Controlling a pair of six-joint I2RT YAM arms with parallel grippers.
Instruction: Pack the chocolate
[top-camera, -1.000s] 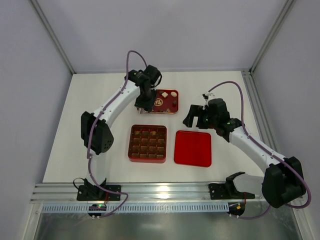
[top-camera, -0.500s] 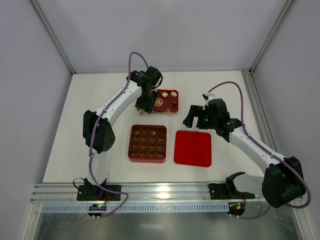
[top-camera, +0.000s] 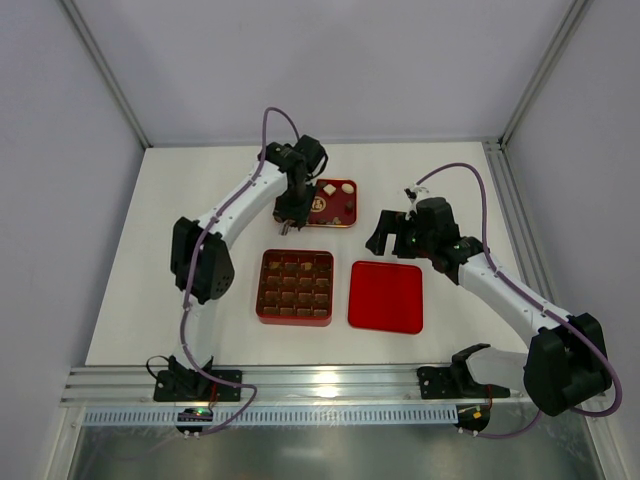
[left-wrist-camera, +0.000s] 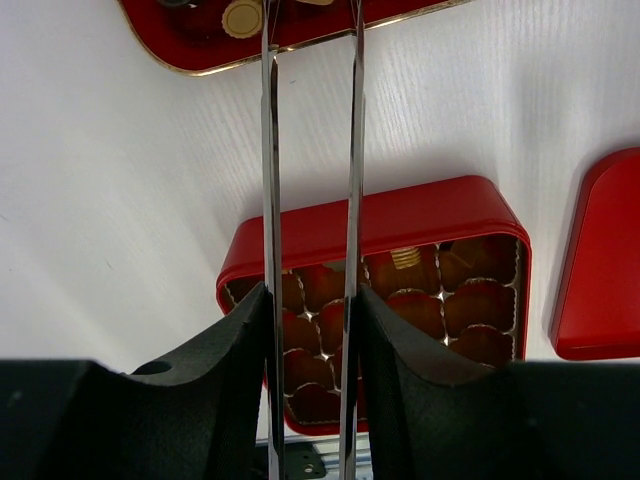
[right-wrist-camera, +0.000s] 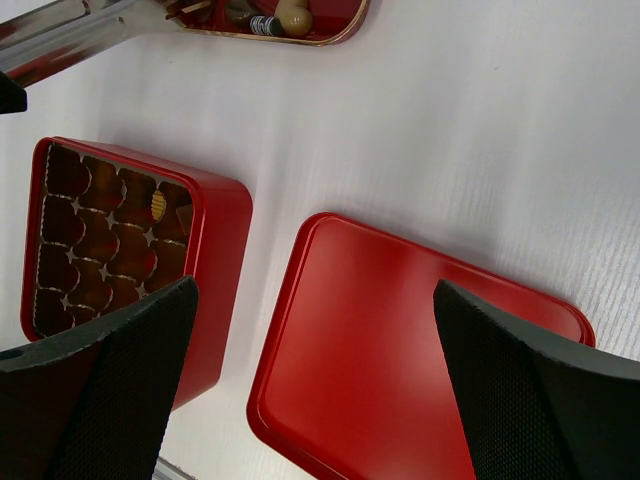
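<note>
The chocolate (top-camera: 326, 187) lies mostly in a shallow red tray (top-camera: 335, 226) beyond the compartment box (top-camera: 295, 320); one ridged tan piece (left-wrist-camera: 405, 258) sits in a box cell. The left gripper (top-camera: 287, 222) hangs between tray and box, its thin fingers narrowly apart and the tips cropped, so I cannot tell whether they hold anything. The right gripper (top-camera: 385, 232), beyond the lid (top-camera: 386, 297) right of the box, gapes wide.

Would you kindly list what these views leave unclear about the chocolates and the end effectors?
1. Left wrist view: the tips of the left end effector meet the top edge, so any grip is unclear.
2. Top external view: the chocolates in the tray are too small to identify.
3. Left wrist view: its fingers hide several compartments of the box.
</note>
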